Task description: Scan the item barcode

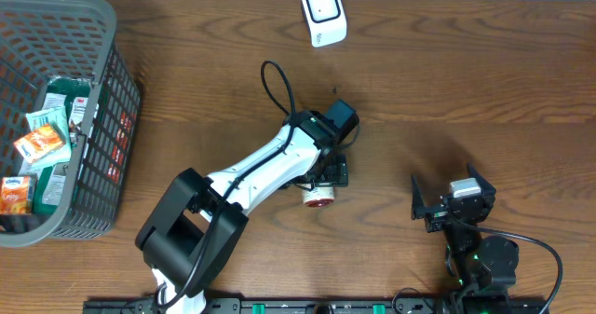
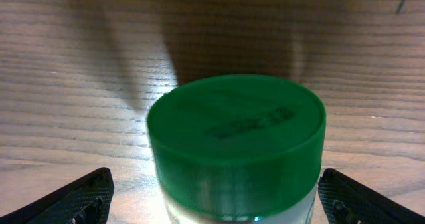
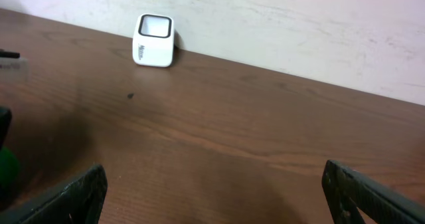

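The left hand (image 2: 212,191) is spread wide, holding nothing. Its black fingers (image 2: 83,197) are cut off at the bottom corners of the wrist view. Between them, apart from both, stands a jar (image 2: 236,127) with a smooth round green plastic lid. The dark print on the lid is too blurred to read. Only a strip of the pale, clear body shows before the frame ends, and no barcode is visible. From overhead the arm hides the jar almost entirely. A white round piece (image 1: 318,198) with a red ring pokes out beneath the arm, and whether it belongs to the jar is unclear.

The right hand (image 3: 212,184) is also released and empty, well above the grained brown wooden table (image 1: 466,72). At the left, a grey plastic mesh basket (image 1: 112,137) holds orange and green packets (image 1: 42,144). It is partly cropped. At the table's far edge sits a small white rounded barcode scanner (image 3: 154,41), well apart from the jar.
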Available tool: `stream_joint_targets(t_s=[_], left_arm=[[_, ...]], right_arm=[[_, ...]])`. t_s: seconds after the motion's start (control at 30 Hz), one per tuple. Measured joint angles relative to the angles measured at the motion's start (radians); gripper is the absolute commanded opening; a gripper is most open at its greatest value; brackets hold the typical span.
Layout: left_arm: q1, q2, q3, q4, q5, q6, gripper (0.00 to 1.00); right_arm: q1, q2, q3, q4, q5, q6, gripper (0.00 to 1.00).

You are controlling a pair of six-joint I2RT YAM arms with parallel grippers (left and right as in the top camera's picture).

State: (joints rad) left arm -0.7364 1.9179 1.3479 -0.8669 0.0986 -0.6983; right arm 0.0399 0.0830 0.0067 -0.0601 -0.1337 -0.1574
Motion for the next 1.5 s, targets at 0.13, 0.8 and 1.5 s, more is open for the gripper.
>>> stream_joint_targets(t_s=[0.13, 0.8, 1.5], left_arm=[[-0.001, 0.013, 0.000, 0.001, 0.005, 0.005, 0.84], [-0.061, 0.013, 0.000, 0.028, -0.027, 0.002, 0.79], [-0.061, 0.002, -0.048, 0.098, -0.053, -0.062, 0.63]], right_arm=[[0.000, 0.000, 0.000, 0.000, 0.000, 0.000, 0.99], [0.000, 0.000, 0.000, 0.000, 0.000, 0.000, 0.99], [0.000, 0.000, 0.000, 0.000, 0.000, 0.000, 0.99]])
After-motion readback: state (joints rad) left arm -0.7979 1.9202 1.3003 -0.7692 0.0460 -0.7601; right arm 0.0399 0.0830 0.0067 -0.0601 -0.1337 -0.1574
